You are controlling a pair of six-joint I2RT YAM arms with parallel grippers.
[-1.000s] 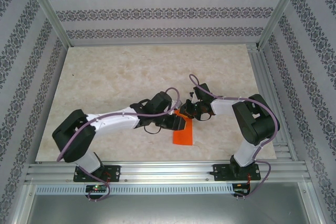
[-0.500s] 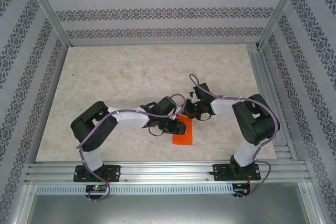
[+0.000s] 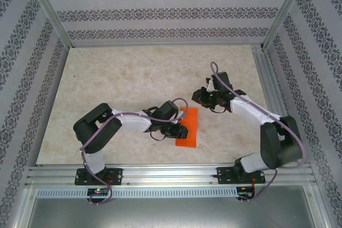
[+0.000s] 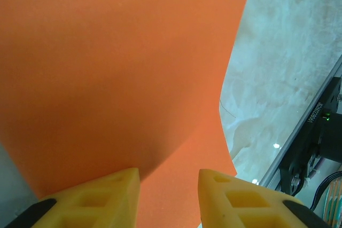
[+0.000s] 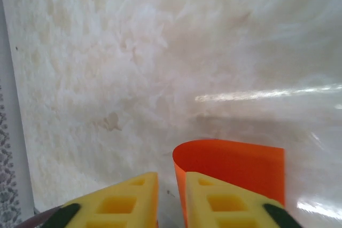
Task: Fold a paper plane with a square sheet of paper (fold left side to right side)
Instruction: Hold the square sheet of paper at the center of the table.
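Note:
The square sheet of paper [image 3: 190, 126] is bright orange and lies folded into a narrow upright rectangle on the marble table, near the front middle. My left gripper [image 3: 183, 131] rests at its left edge. In the left wrist view the paper [image 4: 117, 68] spreads under my left gripper [image 4: 168, 172], whose yellow fingers stand apart with flat paper showing between them. My right gripper [image 3: 199, 97] hangs above and to the right of the sheet's far end. Its jaws [image 5: 171, 174] are slightly parted over bare table. Beyond them the paper [image 5: 235, 161] shows a rounded, loose fold.
The marble table [image 3: 133, 73] is boxed in by patterned walls and metal posts. An aluminium rail [image 3: 171, 174] runs along the near edge. That rail, with a black box [image 4: 315, 148] on it, lies close to the paper's right side in the left wrist view.
My right arm has swung up and to the right, away from the paper, and its jaws have parted a little. The left gripper stays on the sheet, which is more exposed now.

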